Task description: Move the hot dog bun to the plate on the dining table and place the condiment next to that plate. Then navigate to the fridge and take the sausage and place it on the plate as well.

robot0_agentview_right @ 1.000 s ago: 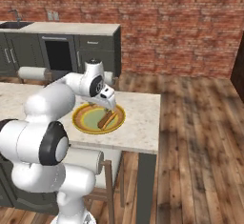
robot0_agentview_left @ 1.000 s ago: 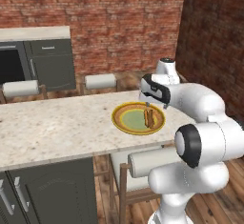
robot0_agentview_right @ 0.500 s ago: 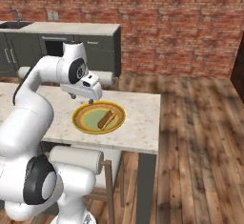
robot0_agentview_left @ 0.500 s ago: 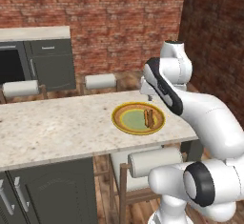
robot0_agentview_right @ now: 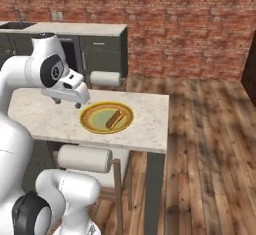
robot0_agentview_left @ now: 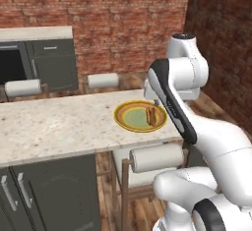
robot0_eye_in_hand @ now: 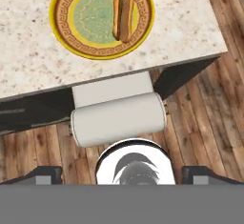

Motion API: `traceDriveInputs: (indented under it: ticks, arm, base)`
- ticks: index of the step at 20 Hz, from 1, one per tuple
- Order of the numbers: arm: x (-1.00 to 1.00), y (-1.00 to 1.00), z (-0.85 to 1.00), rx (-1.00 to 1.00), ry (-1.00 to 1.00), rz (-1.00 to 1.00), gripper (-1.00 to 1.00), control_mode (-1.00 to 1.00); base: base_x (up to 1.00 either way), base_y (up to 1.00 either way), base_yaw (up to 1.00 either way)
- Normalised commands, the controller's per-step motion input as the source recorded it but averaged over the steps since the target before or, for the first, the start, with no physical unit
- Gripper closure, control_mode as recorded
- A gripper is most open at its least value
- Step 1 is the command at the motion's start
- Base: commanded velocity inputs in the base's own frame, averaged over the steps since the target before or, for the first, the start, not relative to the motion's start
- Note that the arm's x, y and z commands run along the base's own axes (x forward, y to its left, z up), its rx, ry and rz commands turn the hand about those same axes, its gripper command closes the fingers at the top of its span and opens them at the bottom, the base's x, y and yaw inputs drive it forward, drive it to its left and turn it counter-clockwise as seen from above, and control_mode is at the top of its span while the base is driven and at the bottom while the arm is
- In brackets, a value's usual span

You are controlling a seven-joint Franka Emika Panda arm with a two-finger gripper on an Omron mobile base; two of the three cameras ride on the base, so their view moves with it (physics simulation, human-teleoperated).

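The hot dog bun (robot0_agentview_left: 151, 115) (robot0_agentview_right: 115, 119) (robot0_eye_in_hand: 123, 14) lies on the right half of the plate (robot0_agentview_left: 132, 119) (robot0_agentview_right: 97, 123) (robot0_eye_in_hand: 86, 46), which has a yellow rim and a pale green centre. The plate rests near the end of the dining table (robot0_agentview_left: 59, 127) (robot0_agentview_right: 145, 129) (robot0_eye_in_hand: 181, 32). My gripper (robot0_agentview_right: 70, 103) (robot0_eye_in_hand: 124, 174) hangs open and empty in front of the table's near edge, raised clear of the plate and drawn back from it. In the hand view the plate sits far from the fingertips (robot0_eye_in_hand: 45, 173). The condiment, the fridge and the sausage are out of view.
A white-cushioned stool (robot0_agentview_left: 156, 157) (robot0_agentview_right: 82, 158) (robot0_eye_in_hand: 118, 118) is tucked under the table's near edge, below the plate. Two more stools (robot0_agentview_left: 103, 80) stand on the far side. Dark cabinets (robot0_agentview_left: 49, 58) line the brick back wall. Wooden floor (robot0_agentview_right: 210, 144) opens beyond the table's end.
The arm has swung up and back from the plate, lifting the open gripper away from the bun. The bun stays on the plate.
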Motion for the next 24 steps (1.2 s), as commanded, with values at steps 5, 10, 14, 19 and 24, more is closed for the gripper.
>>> traceDriveInputs:
  ticks: [5, 10, 14, 19, 24]
  arm:
    - [0.0, 0.0, 0.0, 0.0, 0.0, 0.0, -1.0, 1.0]
    - [0.0, 0.0, 0.0, 0.0, 0.0, 0.0, -1.0, 1.0]
    - [0.0, 0.0, 0.0, 0.0, 0.0, 0.0, -1.0, 1.0]
    - [0.0, 0.0, 0.0, 0.0, 0.0, 0.0, -1.0, 1.0]
    - [0.0, 0.0, 0.0, 0.0, 0.0, 0.0, -1.0, 1.0]
  base:
    - [-1.0, 0.89, 0.16]
    - [-0.6, 1.0, 0.57]
    - [-0.21, 1.0, 0.64]
    - [0.13, 1.0, 0.36]
    - [0.41, 1.0, -0.03]
